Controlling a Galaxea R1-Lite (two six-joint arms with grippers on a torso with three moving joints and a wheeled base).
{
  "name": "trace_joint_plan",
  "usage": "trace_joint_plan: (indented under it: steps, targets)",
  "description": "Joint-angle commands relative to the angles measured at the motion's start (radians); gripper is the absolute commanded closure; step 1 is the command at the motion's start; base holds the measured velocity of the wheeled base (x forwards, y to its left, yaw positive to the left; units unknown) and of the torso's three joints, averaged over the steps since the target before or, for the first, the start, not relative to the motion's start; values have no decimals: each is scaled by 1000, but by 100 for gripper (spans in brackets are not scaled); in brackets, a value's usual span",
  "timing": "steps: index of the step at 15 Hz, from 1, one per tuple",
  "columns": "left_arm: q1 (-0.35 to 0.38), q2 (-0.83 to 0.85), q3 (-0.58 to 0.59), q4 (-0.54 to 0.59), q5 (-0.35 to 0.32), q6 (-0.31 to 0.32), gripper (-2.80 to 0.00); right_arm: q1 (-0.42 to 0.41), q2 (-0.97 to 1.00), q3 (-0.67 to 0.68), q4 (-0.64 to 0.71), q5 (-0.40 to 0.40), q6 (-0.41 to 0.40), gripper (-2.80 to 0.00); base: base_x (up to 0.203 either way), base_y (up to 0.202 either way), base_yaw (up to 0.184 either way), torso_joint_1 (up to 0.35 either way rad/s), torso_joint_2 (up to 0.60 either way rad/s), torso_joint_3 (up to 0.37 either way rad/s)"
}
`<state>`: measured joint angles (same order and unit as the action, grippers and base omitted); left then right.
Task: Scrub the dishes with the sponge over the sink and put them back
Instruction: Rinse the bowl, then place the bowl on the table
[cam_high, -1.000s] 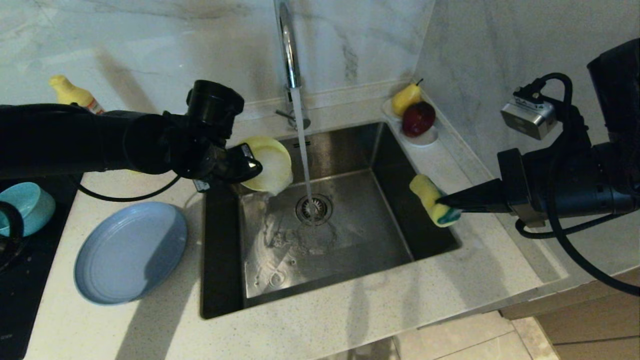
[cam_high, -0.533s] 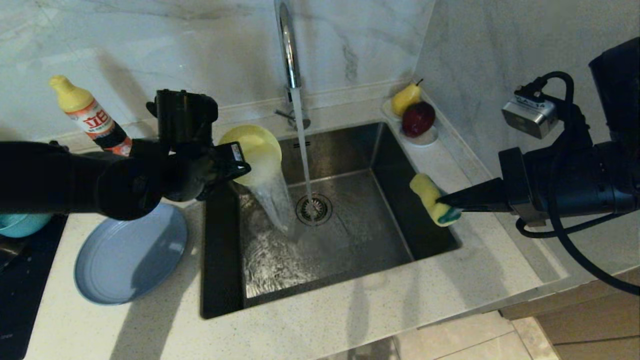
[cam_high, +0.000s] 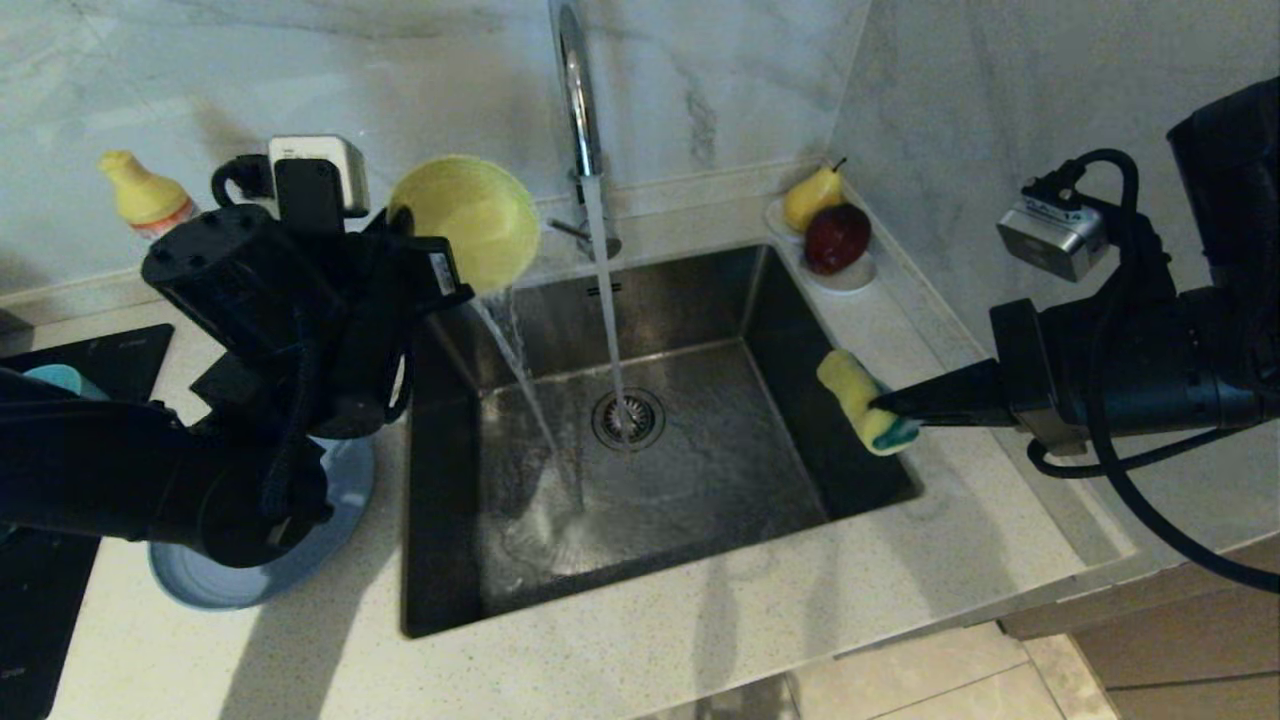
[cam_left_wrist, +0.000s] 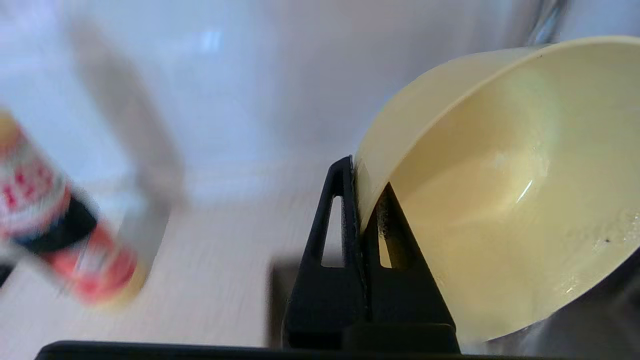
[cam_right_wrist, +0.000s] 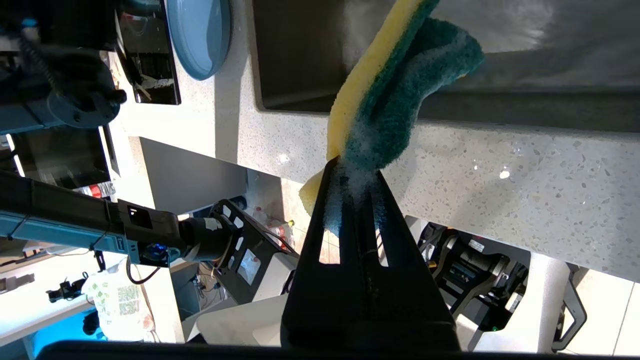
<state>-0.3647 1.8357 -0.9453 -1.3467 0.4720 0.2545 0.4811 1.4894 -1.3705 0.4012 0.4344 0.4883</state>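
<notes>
Yellow bowl (cam_high: 466, 220) tipped, water spilling into sink (cam_high: 650, 470); left jaws clamped on its rim, right jaws on sponge (cam_high: 862, 402).

Marble kitchen corner with speckled stone counter

White grey-veined marble walls (cam_high: 300, 70) meet at a corner behind a pale speckled countertop (cam_high: 700, 620). A black cooktop (cam_high: 40, 600) sits at its left end; beige floor tiles (cam_high: 930, 690) and a wooden cabinet front (cam_high: 1180, 610) show lower right.
</notes>
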Motion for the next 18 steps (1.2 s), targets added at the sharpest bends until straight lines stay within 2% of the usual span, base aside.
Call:
trace_joint_plan:
  steps: [1,3,4,6,7,10,12,14,16,17,18]
  targets:
    - [1,-4,10,-85,-40,2,0,1,5,-1,2,3,2,0,0,0,0,0,0,0]
    - [1,-7,9,-108,-67,2,0,1,5,-2,2,4,1,0,0,0,0,0,0,0]
    - [1,-6,8,-143,-68,1,0,1,6,-1,2,4,2,0,0,0,0,0,0,0]
    - [1,-1,4,-136,-62,-3,0,1,9,-1,2,4,3,0,0,0,0,0,0,0]
    - [2,-3,2,-102,-55,-5,0,1,8,-1,2,4,3,0,0,0,0,0,0,0]
    - [16,-34,3,125,-19,-36,0,1,-6,7,2,1,1,0,0,0,0,0,0,0]
    - [19,-80,-12,370,-18,-80,0,1,-10,17,7,1,3,0,0,0,0,0,0,0]
    - [22,-118,-72,635,-20,-167,0,1,-27,39,4,2,2,0,0,0,0,0,0,0]
    - [39,-135,-204,1043,-40,-286,0,2,-43,62,2,1,-4,0,0,0,0,0,0,0]
    - [52,-145,-286,1242,-81,-360,0,2,-41,62,5,0,-4,0,0,0,0,0,0,0]
    - [74,-153,-376,1450,-163,-433,0,2,-47,66,8,0,-4,0,0,0,0,0,0,0]
